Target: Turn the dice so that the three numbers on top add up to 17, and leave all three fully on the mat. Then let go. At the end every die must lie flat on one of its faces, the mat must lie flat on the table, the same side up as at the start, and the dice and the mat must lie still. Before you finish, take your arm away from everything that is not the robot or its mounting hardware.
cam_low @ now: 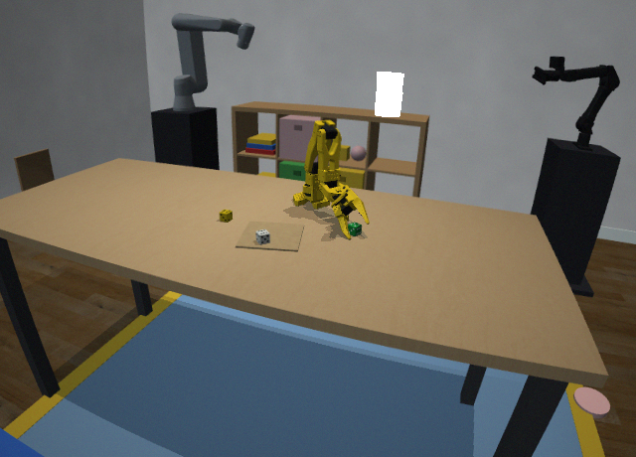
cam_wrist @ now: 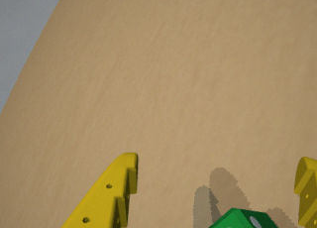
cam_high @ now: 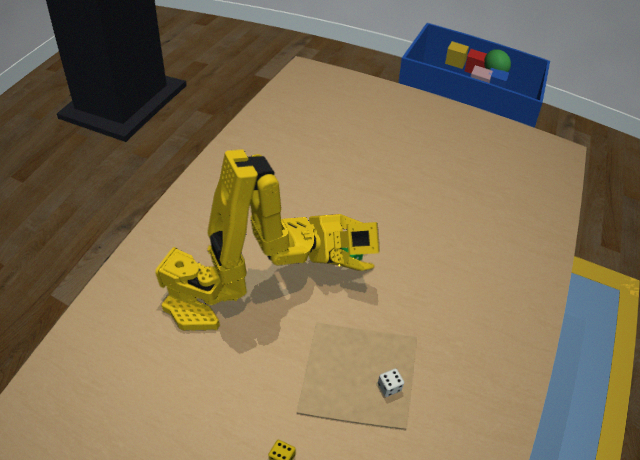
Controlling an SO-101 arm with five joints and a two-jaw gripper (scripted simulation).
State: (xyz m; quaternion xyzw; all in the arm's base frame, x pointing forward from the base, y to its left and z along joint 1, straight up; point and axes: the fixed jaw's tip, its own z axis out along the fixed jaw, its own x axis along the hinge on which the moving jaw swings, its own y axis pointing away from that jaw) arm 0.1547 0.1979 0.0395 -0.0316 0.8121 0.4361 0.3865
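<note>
My gripper [cam_high: 360, 263] [cam_low: 358, 227] [cam_wrist: 218, 178] is open and low over the table, beyond the mat. A green die [cam_high: 356, 257] [cam_low: 354, 228] sits on the bare table between the fingers, nearer the right one; I cannot tell whether they touch. In the top view the wrist hides most of it. A white die [cam_high: 390, 382] [cam_low: 262, 235] lies flat on the tan mat [cam_high: 341, 372] [cam_low: 282, 236]. A yellow die [cam_high: 281, 450] [cam_low: 225, 215] lies off the mat on the table, six up.
A blue bin [cam_high: 465, 91] of toy blocks stands on the floor beyond the table's far corner. A black pedestal [cam_high: 103, 47] stands on the floor beside the table. A shelf [cam_low: 396, 167] and two other arms on pedestals are behind the table.
</note>
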